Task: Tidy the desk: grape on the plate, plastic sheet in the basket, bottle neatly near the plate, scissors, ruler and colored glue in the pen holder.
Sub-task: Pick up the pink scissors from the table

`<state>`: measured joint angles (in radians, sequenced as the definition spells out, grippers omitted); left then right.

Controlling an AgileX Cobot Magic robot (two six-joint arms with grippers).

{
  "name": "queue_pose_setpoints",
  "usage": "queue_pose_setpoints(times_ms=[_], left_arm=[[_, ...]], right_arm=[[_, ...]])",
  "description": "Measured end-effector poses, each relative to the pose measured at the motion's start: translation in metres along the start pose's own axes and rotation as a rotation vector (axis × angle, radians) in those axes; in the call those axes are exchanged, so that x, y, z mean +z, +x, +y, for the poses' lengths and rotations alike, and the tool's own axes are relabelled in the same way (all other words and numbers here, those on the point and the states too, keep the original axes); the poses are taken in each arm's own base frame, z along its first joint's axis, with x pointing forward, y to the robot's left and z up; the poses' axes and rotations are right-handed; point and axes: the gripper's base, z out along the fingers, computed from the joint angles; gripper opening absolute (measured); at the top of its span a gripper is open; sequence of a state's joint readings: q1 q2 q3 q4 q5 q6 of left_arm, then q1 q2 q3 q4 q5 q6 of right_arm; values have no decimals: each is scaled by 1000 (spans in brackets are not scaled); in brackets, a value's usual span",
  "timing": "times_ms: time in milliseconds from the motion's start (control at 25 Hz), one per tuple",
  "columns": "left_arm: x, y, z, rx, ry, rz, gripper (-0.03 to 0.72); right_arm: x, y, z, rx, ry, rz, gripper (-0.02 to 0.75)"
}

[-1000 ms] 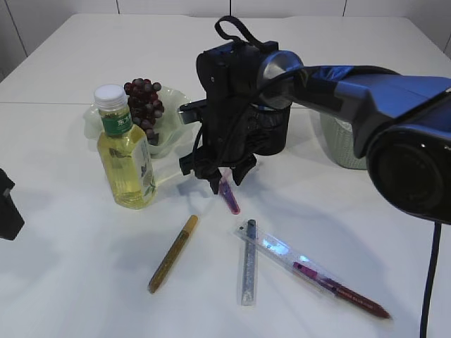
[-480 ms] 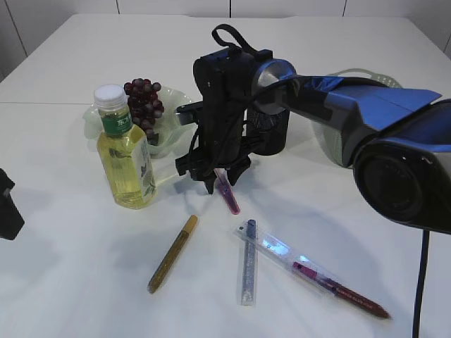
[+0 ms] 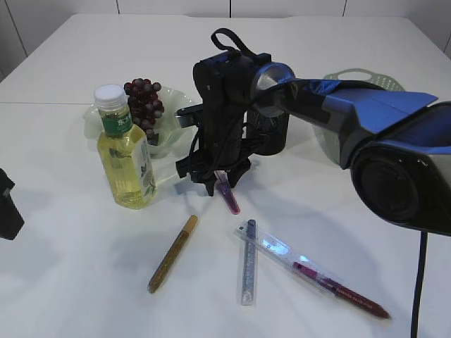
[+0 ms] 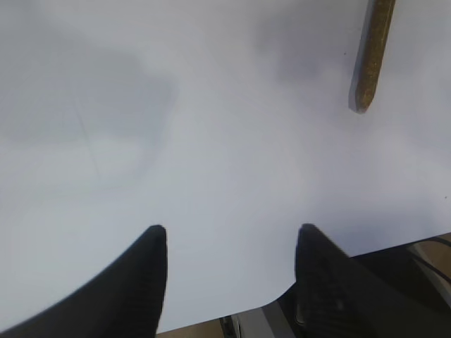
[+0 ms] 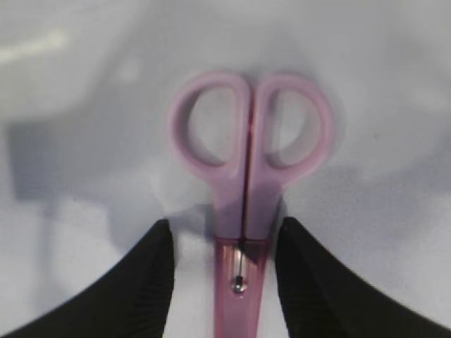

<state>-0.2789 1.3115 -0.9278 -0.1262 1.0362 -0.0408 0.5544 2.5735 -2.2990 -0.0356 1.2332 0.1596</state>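
Observation:
Pink scissors (image 5: 246, 176) lie on the white table, blades shut in a pink sleeve (image 3: 229, 197). My right gripper (image 5: 224, 232) hangs right over them (image 3: 218, 184), open, one finger on each side of the sleeve with a gap to each. Purple grapes (image 3: 144, 102) rest on the pale green plate (image 3: 173, 98). The bottle (image 3: 127, 151) of yellow drink stands upright in front of the plate. Gold (image 3: 173, 253), silver (image 3: 249, 264) and red (image 3: 345, 290) glue pens lie near the clear ruler (image 3: 278, 250). The black mesh pen holder (image 3: 273, 134) stands behind the arm. No plastic sheet shows. My left gripper (image 4: 231, 236) is open and empty.
The pale green basket (image 3: 356, 74) stands at the back right, mostly hidden behind my right arm. My left gripper (image 3: 7, 208) sits at the far left edge, well above the table's front edge, with the gold pen's tip (image 4: 372, 56) ahead of it.
My right gripper has shifted slightly left over the scissors and then held still. Its jaws keep the same width. The left arm has not moved.

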Motion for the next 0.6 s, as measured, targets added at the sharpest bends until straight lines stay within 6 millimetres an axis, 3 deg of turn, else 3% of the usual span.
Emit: queue_pose_setpoints(times_ms=[240,600], left_arm=[[0,0,0,0,0,0,424],[0,0,0,1,-1,-2,424]], right_arm=[[0,0,0,0,0,0,377],[0,0,0,0,0,0,213]])
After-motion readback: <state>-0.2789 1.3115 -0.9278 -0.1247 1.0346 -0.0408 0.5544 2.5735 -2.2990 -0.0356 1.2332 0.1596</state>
